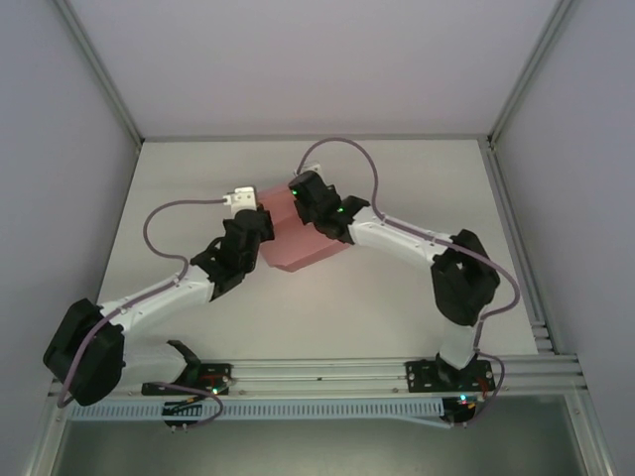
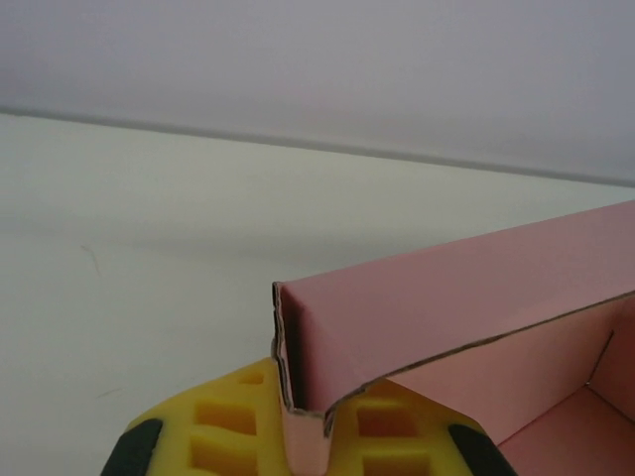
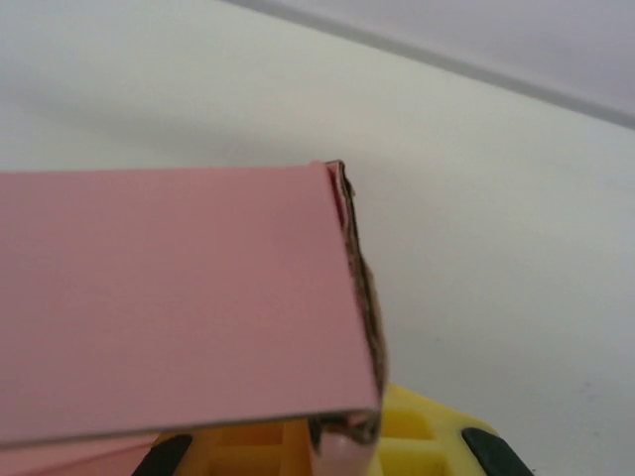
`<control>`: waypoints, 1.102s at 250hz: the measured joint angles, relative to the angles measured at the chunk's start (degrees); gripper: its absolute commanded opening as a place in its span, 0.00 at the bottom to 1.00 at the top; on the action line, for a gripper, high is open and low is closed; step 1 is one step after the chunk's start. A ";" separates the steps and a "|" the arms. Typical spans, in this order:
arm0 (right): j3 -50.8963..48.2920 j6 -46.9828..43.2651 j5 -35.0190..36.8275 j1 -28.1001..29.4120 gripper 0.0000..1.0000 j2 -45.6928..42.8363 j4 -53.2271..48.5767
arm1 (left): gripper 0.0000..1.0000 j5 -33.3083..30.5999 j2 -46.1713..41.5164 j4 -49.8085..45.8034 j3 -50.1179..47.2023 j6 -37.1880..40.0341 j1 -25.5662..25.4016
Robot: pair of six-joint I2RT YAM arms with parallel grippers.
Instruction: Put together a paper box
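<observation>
**Entry 1: left gripper** (image 1: 260, 226). Closed on the left edge of the paper box (image 1: 303, 246). On my left wrist feed, a doubled fold of card stands pinched between the yellow pads (image 2: 223, 431).

**Entry 2: paper box.** Salmon-pink thin card, partly formed. It sits mid-table (image 1: 417, 307) between the two arms, with a gripper on each side. My left wrist feed shows one side wall (image 2: 456, 317) folded upright, with the open interior to its right. My right wrist feed shows a flat pink panel (image 3: 169, 297) ending in a doubled, slightly ragged edge.

**Entry 3: right gripper** (image 1: 310, 206). Clamped on the far right part of the box. The corner of that panel runs down between its yellow pads.

**Step in hand (my reading).** Wall forming: the two claws pin folded card on opposite sides so the walls keep their shape.

**Next move (my reading).** One claw should hold its side as an anchor. The other lets go and works the next loose flap over or into its slot. The card is thin, so press lightly and along the creases, or a wall may buckle. I cannot tell from here which flaps remain loose.
</observation>
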 measured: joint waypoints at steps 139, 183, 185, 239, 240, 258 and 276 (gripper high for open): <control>0.70 0.98 10.23 1.16 0.24 0.81 -3.34 | 0.00 1.99 4.76 -13.14 7.56 -16.57 0.46; -8.26 -4.83 -1.57 -1.05 0.74 -5.49 3.78 | 0.00 3.98 4.33 -9.49 3.87 -11.56 2.95; -8.63 -5.07 -2.27 -1.22 0.76 -5.81 4.02 | 0.00 3.96 4.26 -9.42 3.80 -11.28 3.02; -16.15 -8.74 -23.87 -6.03 1.00 -16.41 8.79 | 0.00 6.84 1.05 -5.42 1.95 -0.09 4.94; -16.20 -8.76 -24.06 -6.03 1.00 -16.59 8.79 | 0.00 6.97 1.03 -5.38 1.95 0.11 4.94; -16.65 -8.83 -26.60 -5.99 1.00 -20.13 8.79 | 0.00 9.88 0.90 -4.83 2.19 5.49 5.22; -17.20 -8.13 -27.82 -6.25 1.00 -23.93 8.83 | 0.00 14.43 1.29 -6.45 3.43 11.41 5.97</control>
